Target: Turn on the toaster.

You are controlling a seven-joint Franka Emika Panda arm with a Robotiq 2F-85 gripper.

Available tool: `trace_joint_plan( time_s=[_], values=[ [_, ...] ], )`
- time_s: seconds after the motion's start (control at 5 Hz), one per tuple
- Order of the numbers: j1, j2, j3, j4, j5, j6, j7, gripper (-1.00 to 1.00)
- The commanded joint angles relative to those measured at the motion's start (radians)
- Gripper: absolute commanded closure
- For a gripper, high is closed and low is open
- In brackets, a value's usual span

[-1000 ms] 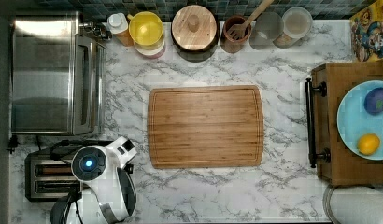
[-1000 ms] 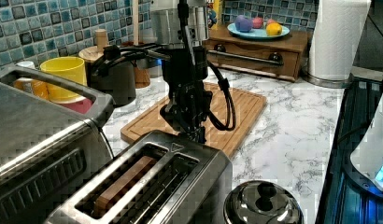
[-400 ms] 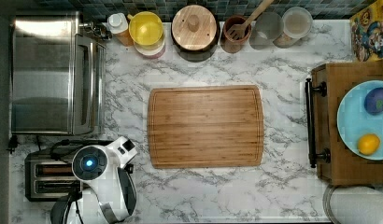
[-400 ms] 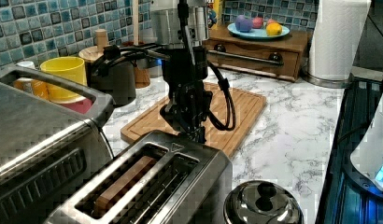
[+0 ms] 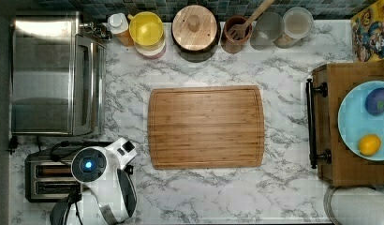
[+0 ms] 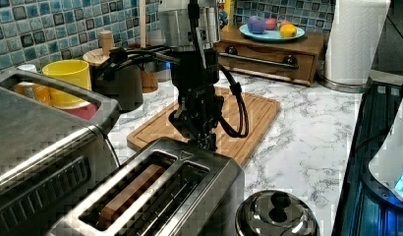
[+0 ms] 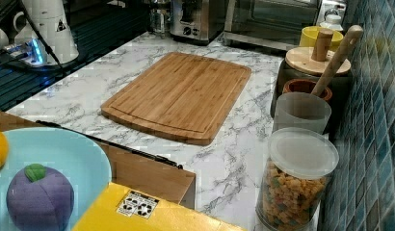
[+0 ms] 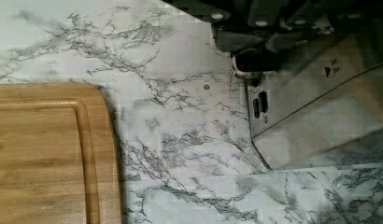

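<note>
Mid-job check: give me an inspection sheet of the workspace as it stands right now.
Surface: white marble counter, bamboo cutting board in the middle.
Job's things: toaster at the top view's lower left, a slice in one slot; its lever end faces the cutting board.
Clutter: toaster oven, yellow cup, wooden-lidded canister, spoon holder, cereal jar, wooden tray holding a blue plate of toy fruit, steel pot lid.
Grippers: gripper sits at the toaster's lever end.
Cables: black hose loops off the wrist; toaster cord.
Surroundings: blue tiled backsplash, paper towel roll.
</note>
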Motion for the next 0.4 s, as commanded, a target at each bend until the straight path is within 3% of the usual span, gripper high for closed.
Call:
trace_joint_plan(
  time_s=[0.2,0.4],
  values=[
    [0.032,0.191,0.024,-0.221,-0.011,0.153,0.035,1.00],
    [0.036,0.191,0.020,-0.221,-0.009,0.153,0.034,1.00]
  ],
)
